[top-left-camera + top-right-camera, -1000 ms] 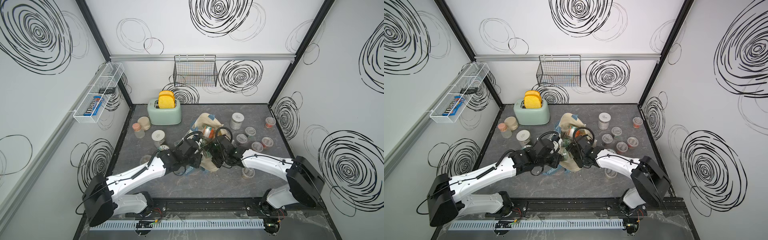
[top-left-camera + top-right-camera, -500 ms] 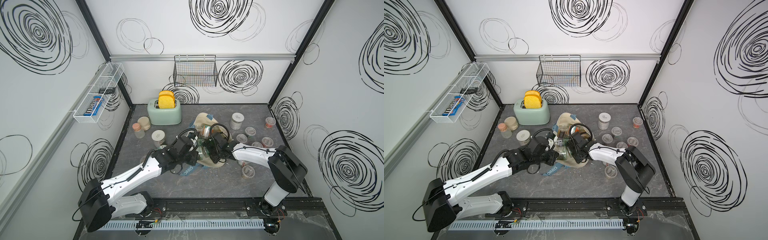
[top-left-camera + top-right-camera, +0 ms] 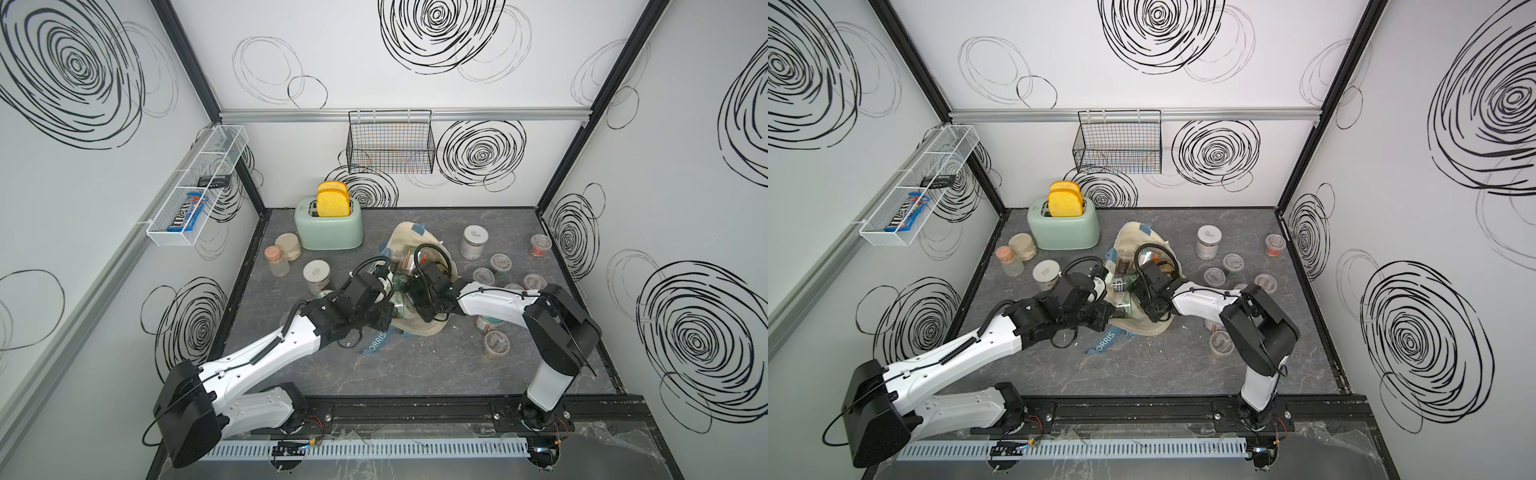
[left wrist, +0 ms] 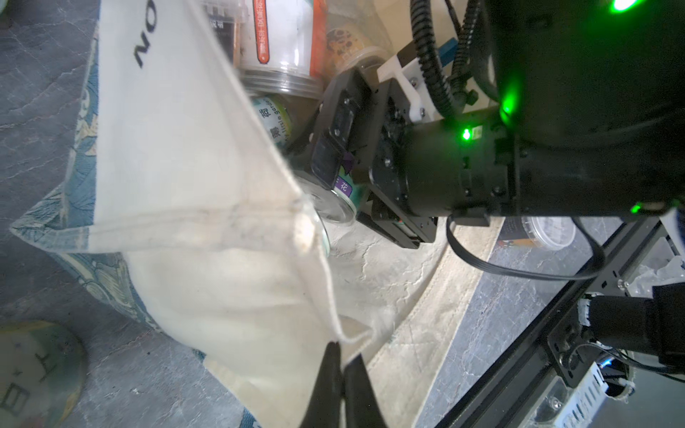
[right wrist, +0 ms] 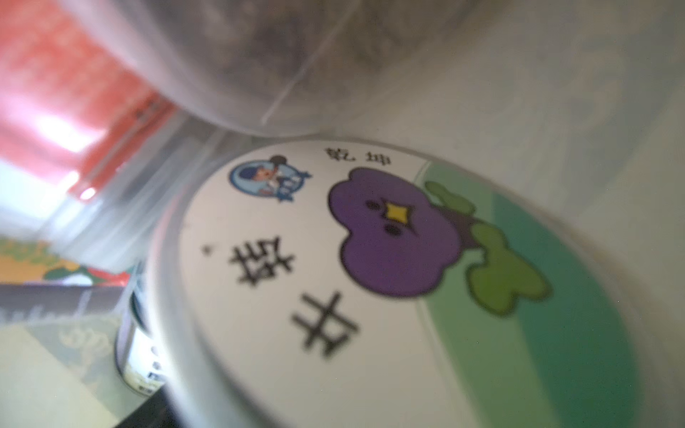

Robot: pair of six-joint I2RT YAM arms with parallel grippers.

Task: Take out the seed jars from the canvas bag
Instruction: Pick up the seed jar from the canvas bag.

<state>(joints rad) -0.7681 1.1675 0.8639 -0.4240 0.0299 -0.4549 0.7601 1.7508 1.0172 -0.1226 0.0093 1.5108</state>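
Cream canvas tote bag [image 4: 192, 178] lying open, small clear round seed jars [image 4: 281, 55] inside.
My left gripper [image 4: 343, 355] pinches its rim tight; my right gripper [image 4: 348, 192] straddles one jar, grip uncertain.

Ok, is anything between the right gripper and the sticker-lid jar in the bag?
Nothing visible. The left gripper pinches the bag edge, holding the mouth open, and the right gripper straddles the jar. Other jars crowd close beside it.

Top views: high at the front, looking down on the whole tabletop [image 3: 415, 374], nearly equal. Left wrist: close at the bag [image 4: 185, 166] mouth. Right wrist: very near a jar lid [image 5: 296, 296].
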